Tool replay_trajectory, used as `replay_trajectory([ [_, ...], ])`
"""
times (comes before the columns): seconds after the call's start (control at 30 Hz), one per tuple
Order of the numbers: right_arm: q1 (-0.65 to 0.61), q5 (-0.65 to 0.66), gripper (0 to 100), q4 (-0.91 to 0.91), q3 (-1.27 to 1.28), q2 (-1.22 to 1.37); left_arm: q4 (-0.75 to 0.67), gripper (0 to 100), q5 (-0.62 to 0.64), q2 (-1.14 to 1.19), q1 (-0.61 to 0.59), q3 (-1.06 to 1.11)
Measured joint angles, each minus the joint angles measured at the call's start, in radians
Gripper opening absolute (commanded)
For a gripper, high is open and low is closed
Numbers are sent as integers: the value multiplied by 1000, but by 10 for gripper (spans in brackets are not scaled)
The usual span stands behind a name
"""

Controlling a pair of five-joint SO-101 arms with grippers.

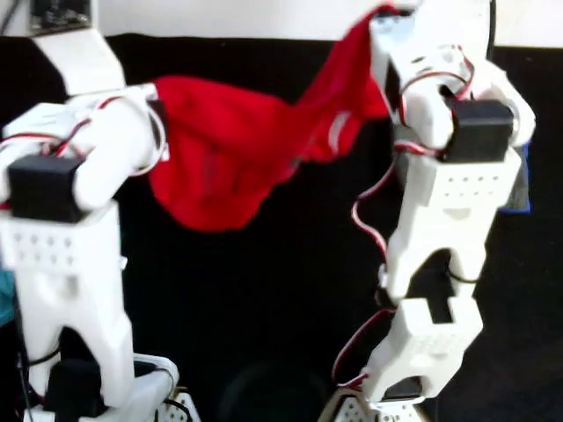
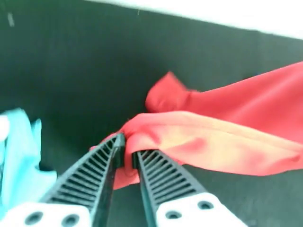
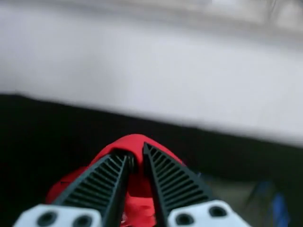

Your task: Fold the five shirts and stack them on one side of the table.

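Note:
A red shirt (image 1: 233, 145) hangs stretched in the air between the two arms, above the black table. In the left wrist view my left gripper (image 2: 127, 144) is shut on a bunched edge of the red shirt (image 2: 213, 137), which trails away over the dark cloth. My right gripper (image 3: 137, 155) is shut on another part of the red shirt (image 3: 142, 187), held higher, near the table's far edge. In the high view the shirt sags in the middle and rises toward the right arm's end (image 1: 387, 35).
A light blue shirt (image 2: 19, 156) lies on the table close to the left gripper. Something blue (image 1: 523, 180) sits at the right edge behind the right arm. A white wall (image 3: 151, 71) runs behind the black table (image 1: 281, 299).

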Motion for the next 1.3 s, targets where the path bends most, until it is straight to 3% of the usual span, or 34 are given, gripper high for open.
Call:
replay_trajectory([
  [0.17,-2,-140,6,178,0,186,0,9,0,55,0,236],
  [0.33,18,-146,6,195,0,358,-17,9,-3,130,-5,445],
  [0.5,54,-129,6,195,98,371,-107,9,-3,178,-29,569],
  [0.73,63,-127,6,184,640,172,-161,9,-3,187,-37,612],
  [0.87,63,-107,6,81,991,15,-161,9,-3,187,-37,651],
  [1.2,35,180,15,-176,1749,-341,-180,9,-3,187,-37,833],
  [1.3,32,270,112,-180,1849,-385,-180,9,-3,187,-37,848],
])
